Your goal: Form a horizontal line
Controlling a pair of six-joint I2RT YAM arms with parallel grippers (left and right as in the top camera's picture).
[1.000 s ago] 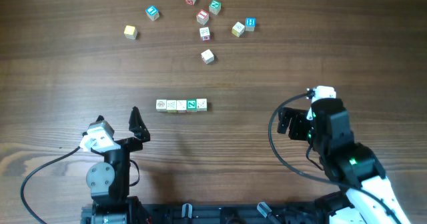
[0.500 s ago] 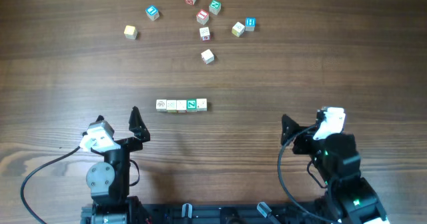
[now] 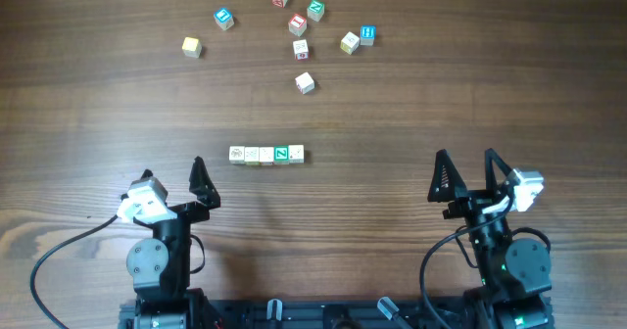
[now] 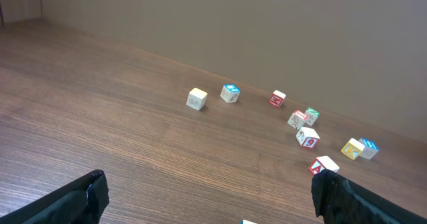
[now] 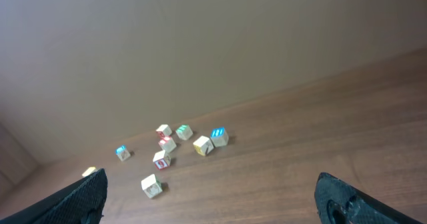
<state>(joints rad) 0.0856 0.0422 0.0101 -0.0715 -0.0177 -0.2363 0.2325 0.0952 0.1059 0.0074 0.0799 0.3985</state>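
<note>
Wooden table (image 3: 88, 114) carries the horizontal line (image 3: 266, 154), five cubes touching; left gripper (image 3: 172, 168) sits near its left end, right gripper (image 3: 464, 157) well apart rightward; both jaws spread, empty

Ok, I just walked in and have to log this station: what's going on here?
Two robot arms are lining up small letter cubes on the table. A row of five cubes, four cream and one green-faced, lies edge to edge and looks complete. Neither arm is handling anything: the left gripper and right gripper are both open and empty, well clear of the row. Nine loose cubes lie scattered at the far side.
</note>
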